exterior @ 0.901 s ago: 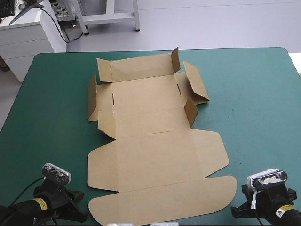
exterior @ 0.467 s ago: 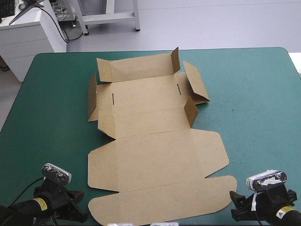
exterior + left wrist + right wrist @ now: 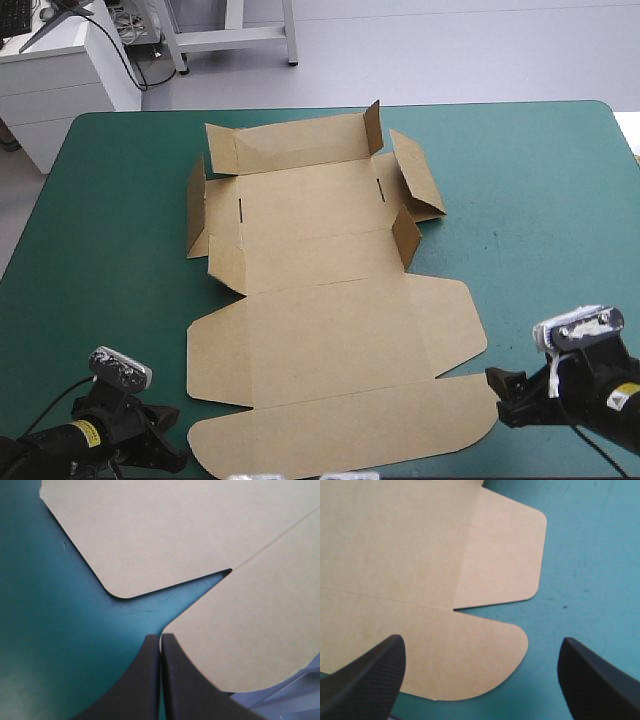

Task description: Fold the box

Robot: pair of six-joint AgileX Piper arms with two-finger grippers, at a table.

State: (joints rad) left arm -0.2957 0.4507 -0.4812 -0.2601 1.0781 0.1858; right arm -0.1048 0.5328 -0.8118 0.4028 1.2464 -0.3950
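Observation:
The brown box (image 3: 330, 300) lies as a cut sheet in the middle of the table. Its far part has short walls and flaps (image 3: 405, 235) partly raised, while the near lid panels lie flat. My left gripper (image 3: 172, 458) rests at the near left corner of the sheet. In the left wrist view that left gripper (image 3: 160, 642) is shut and empty, and the rounded flap of the box (image 3: 250, 630) lies just ahead. My right gripper (image 3: 497, 398) stands open at the near right corner. Seen in the right wrist view, the right gripper (image 3: 480, 641) hangs above the rounded flap (image 3: 485, 645) with its jaws wide apart.
The teal-green cover (image 3: 540, 200) stretches wide to the right of the box, with a narrower strip (image 3: 120, 250) to its left. The table's near edge runs close behind both grippers.
My right gripper has opened from shut and has moved up and forward toward the box's near right corner. The left arm and the box have not moved.

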